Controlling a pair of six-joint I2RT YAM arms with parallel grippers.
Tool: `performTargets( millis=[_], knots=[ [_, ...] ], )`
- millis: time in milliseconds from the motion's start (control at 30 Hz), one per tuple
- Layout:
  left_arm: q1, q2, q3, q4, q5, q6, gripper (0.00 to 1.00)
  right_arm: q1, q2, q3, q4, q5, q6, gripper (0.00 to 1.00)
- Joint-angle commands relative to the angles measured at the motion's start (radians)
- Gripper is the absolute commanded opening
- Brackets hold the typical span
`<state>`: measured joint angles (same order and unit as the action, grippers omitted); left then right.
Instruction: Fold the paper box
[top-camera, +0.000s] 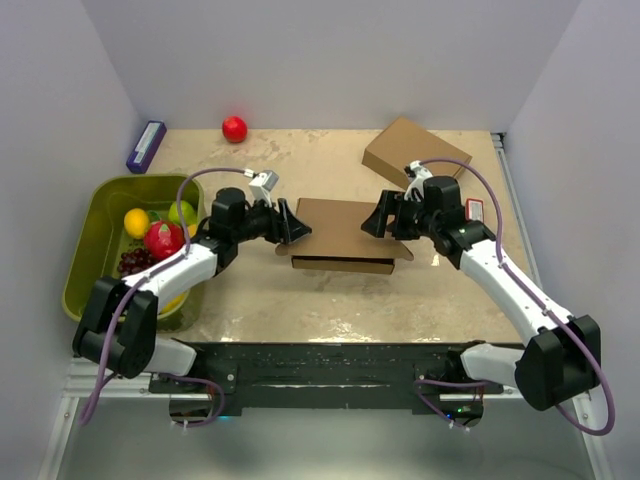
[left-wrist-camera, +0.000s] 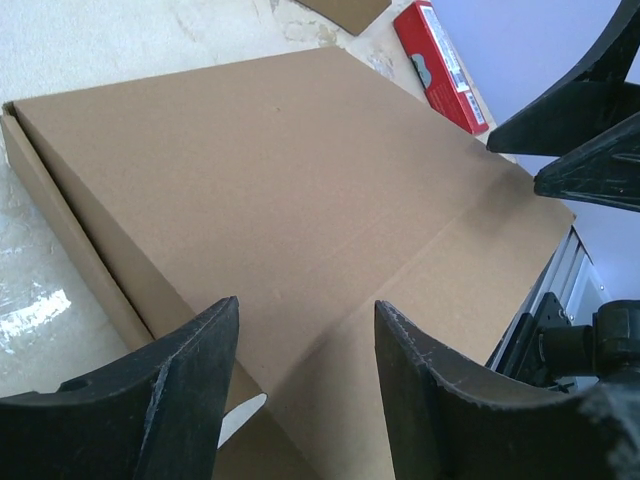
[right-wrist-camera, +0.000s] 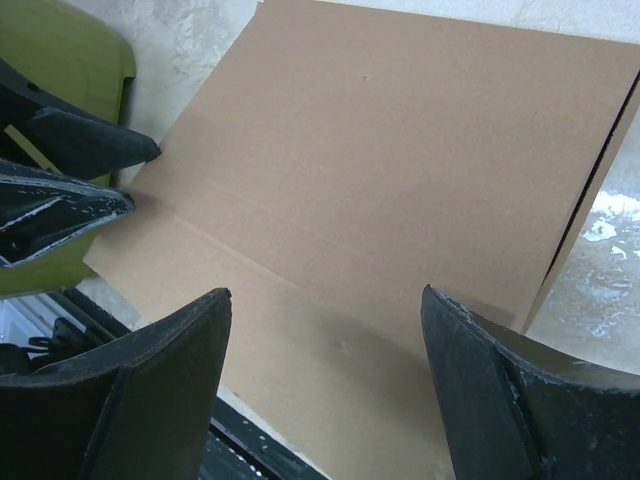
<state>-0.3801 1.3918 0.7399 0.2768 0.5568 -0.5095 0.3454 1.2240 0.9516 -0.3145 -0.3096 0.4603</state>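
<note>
The paper box (top-camera: 340, 232) lies as a shallow brown carton at the middle of the table, its lid down and a creased front flap toward me. My left gripper (top-camera: 293, 224) stands open at the box's left edge, and in the left wrist view its fingers (left-wrist-camera: 306, 303) straddle the lid's crease (left-wrist-camera: 400, 270) with cardboard behind them. My right gripper (top-camera: 377, 220) is open over the box's right part. In the right wrist view (right-wrist-camera: 326, 291) it hangs above the flap (right-wrist-camera: 300, 330), gripping nothing. Each wrist view shows the other gripper's black fingertips (left-wrist-camera: 585, 135) (right-wrist-camera: 70, 185) across the lid.
A second, fully formed brown carton (top-camera: 415, 150) sits at the back right. A green bin (top-camera: 95, 250) with fruit stands at the left. A red ball (top-camera: 234, 128) and a purple box (top-camera: 146, 145) lie near the back wall. A red label (left-wrist-camera: 440, 65) shows beyond the lid.
</note>
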Motion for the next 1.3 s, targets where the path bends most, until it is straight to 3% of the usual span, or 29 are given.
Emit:
performTargets(
  millis=[0, 867, 1267],
  knots=[
    [0.001, 0.018, -0.028, 0.059, 0.025, -0.015, 0.61, -0.005, 0.0, -0.024, 0.04, -0.029, 0.023, 0.79],
    [0.001, 0.067, -0.086, 0.082, -0.009, -0.006, 0.6, -0.003, -0.014, -0.129, 0.066, -0.005, 0.064, 0.79],
    [0.001, 0.092, -0.091, 0.078, -0.028, 0.008, 0.59, -0.003, -0.017, -0.182, 0.06, 0.064, 0.044, 0.74]
  ],
)
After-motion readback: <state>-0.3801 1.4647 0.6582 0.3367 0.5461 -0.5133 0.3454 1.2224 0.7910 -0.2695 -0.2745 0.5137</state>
